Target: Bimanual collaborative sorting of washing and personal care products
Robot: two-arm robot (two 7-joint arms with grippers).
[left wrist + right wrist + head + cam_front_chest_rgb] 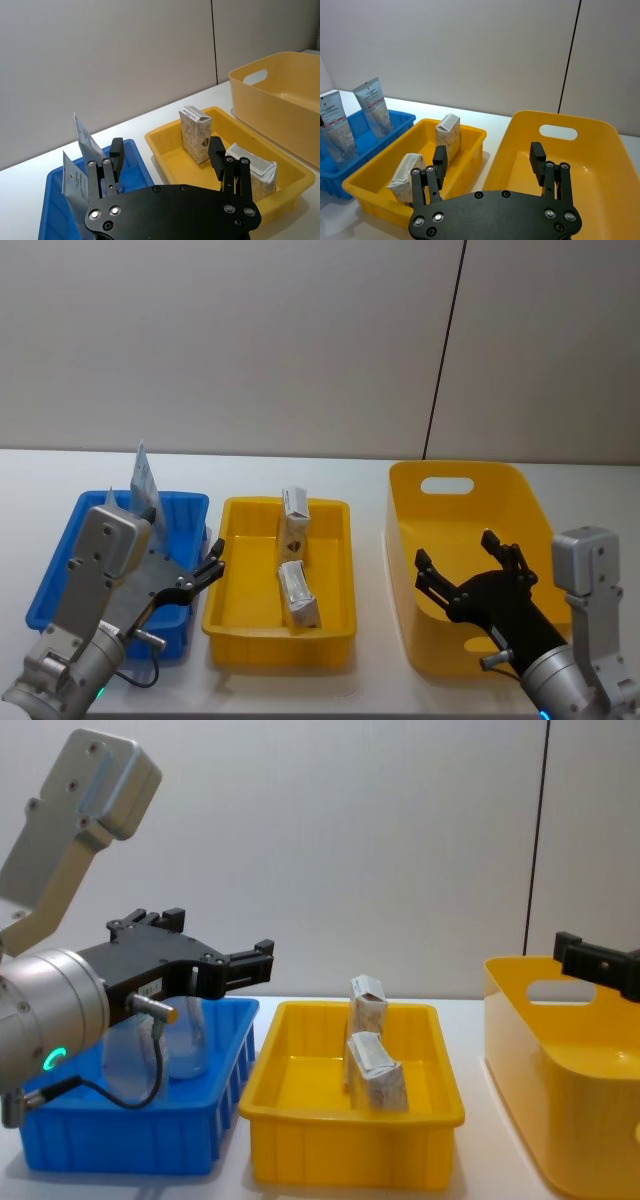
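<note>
Head: left claw [212, 562] wide, empty, tubes [143, 478] just beside it.
Right claw [455, 552] wide, empty.
Left wrist: cartons [196, 134] ahead of left claw.
Chest: upright carton perhaps leaning; a clipping finger could topple it.

Right gripper [488, 154]: black, fingers spread wide, seen over the adjoining rims of tray and tub. Tub [600, 131]: deep, yellow, handle slot in its far wall. Tray [367, 195]: shallow, yellow, just beside the tub, and holds two cartons. Upright carton [448, 136] at the far end, tilted carton [406, 172] lying nearer. Blue bin [402, 119]: beside the tray, on the side away from the tub. Two tubes stand in it, crimped ends up: far tube [372, 106], near tube [335, 129]. White table [485, 120] beneath, grey wall [470, 50] behind.
</note>
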